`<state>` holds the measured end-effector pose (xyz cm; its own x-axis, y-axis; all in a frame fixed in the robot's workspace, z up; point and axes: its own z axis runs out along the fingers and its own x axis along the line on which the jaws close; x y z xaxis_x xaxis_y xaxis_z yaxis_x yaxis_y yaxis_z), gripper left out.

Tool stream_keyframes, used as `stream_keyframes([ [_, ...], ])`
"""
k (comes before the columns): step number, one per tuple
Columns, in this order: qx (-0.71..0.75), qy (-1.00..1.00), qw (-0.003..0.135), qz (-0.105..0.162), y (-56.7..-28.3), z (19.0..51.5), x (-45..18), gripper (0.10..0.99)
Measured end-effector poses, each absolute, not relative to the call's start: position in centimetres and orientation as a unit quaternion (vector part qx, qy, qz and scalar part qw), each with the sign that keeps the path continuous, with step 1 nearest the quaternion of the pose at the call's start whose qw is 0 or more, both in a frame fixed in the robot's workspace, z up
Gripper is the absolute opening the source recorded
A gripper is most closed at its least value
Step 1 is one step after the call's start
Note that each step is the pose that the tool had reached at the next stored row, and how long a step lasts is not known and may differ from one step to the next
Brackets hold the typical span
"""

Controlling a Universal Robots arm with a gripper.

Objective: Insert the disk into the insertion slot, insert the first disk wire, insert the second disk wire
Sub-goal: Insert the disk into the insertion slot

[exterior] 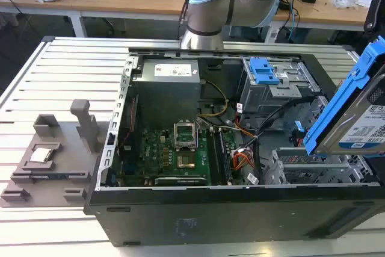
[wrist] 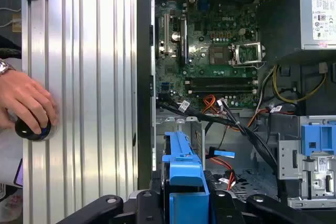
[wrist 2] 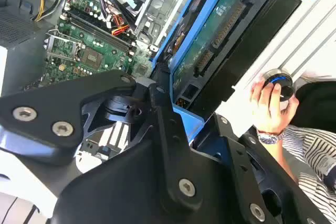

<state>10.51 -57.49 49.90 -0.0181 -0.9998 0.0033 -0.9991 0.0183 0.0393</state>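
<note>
Reading the exterior view from its left, the motherboard [exterior: 180, 154] lies flat in the open case [exterior: 180, 221]. The insertion slot [exterior: 289, 170] comes next, low down. The disk [exterior: 361, 118] hangs above it and toward the right, with its long axis steeply tilted and not in line with the bay. The gripper [wrist: 185, 201] is clamped on the disk's blue frame.
</note>
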Motion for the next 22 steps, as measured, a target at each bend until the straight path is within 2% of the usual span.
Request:
stream_keyframes([
  [22, 0.701, -0.713, 0.015, -0.013, -57.5, 48.3, 9.6, 0.369],
])
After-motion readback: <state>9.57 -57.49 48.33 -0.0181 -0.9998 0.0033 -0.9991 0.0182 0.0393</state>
